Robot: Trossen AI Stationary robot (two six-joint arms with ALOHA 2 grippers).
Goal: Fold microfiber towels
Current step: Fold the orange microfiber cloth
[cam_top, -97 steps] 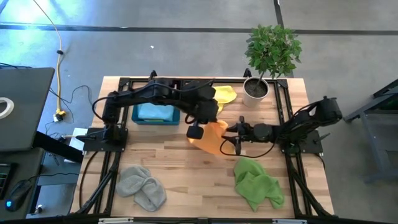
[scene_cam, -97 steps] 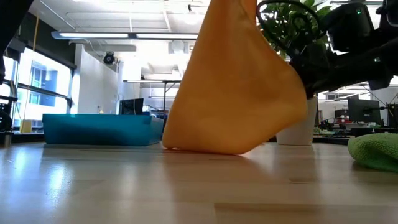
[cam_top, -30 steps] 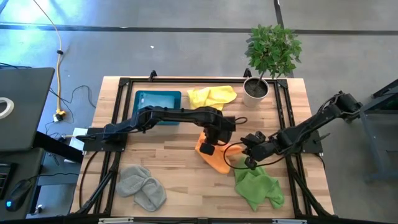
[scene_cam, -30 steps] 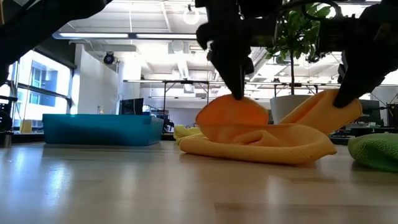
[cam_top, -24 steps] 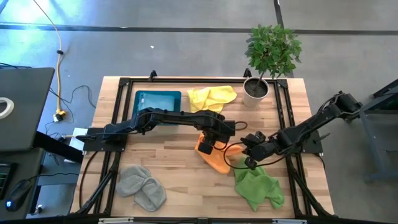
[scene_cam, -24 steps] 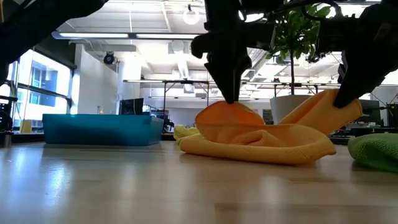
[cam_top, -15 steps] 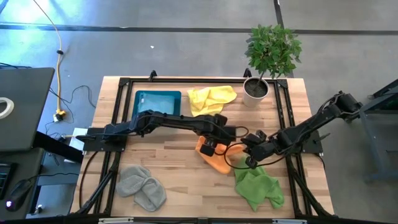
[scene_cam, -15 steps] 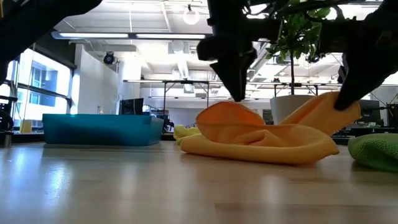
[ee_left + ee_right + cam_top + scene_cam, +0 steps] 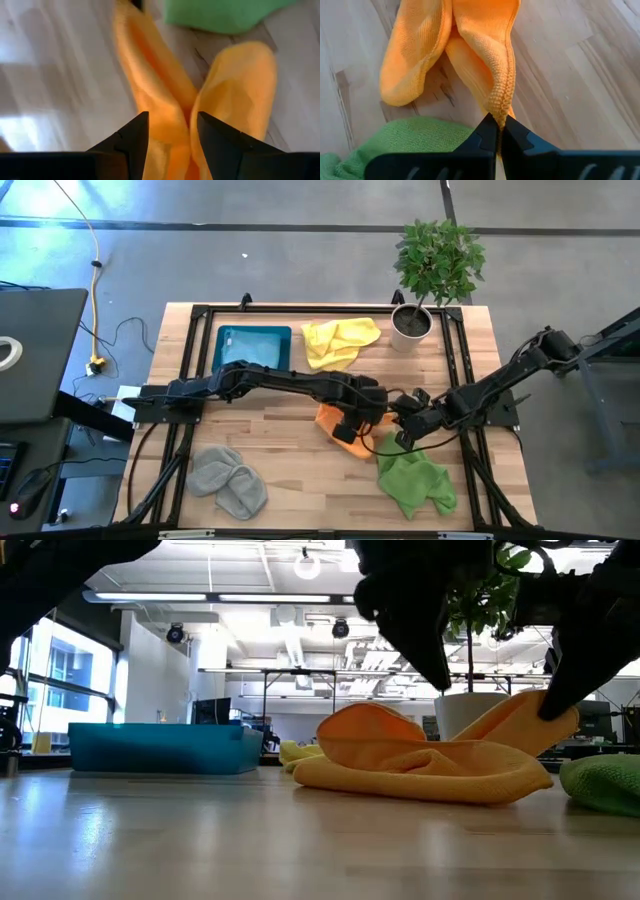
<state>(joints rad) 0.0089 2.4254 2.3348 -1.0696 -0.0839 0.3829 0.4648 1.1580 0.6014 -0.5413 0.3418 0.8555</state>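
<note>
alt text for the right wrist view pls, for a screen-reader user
The right end effector is shut on the hem of the orange towel, which lies bunched on the wooden table. A green towel lies beside it.

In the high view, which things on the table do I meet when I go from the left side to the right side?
Grey towel → dark teal tray → yellow towel → potted plant. The orange towel and the green towel overlap these in left-right span, so I leave them out.
</note>
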